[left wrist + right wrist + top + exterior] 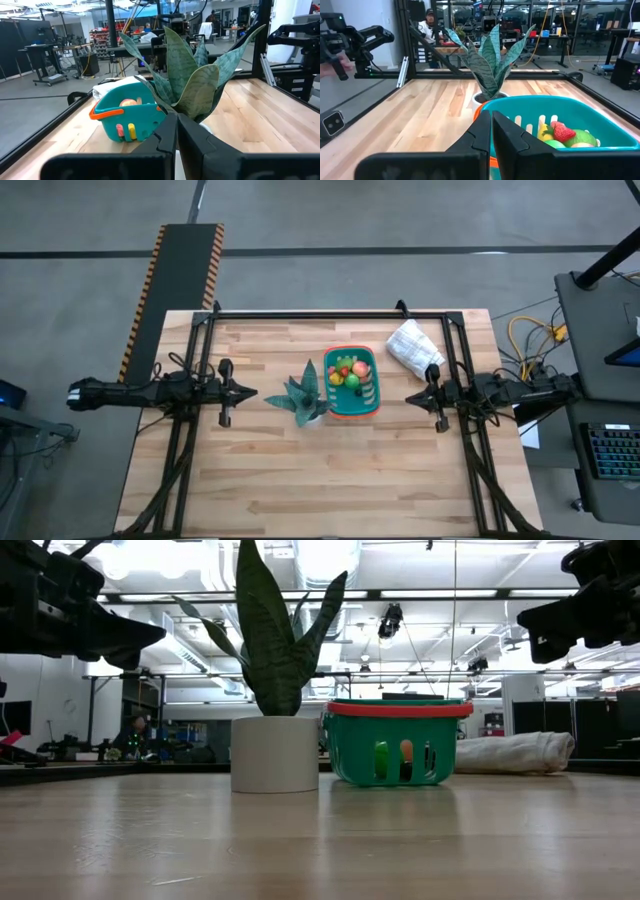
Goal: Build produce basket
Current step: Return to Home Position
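Left gripper (250,392) hangs level above the table's (300,470) left side, pointing inward, fingers pressed together, empty; right gripper (412,396) mirrors it at the right side, likewise closed on nothing; basket (350,750), teal with orange band, stands upright mid-table between them, just beside a potted snake plant (305,392); produce (348,373) lies inside: red strawberry (563,132), yellow, green and orange pieces.

table (300,480): pale wood planks, smooth, satin | basket (350,755): glossy slotted plastic | pot (274,753): matt white | bag (515,752): crumpled, cloth-like
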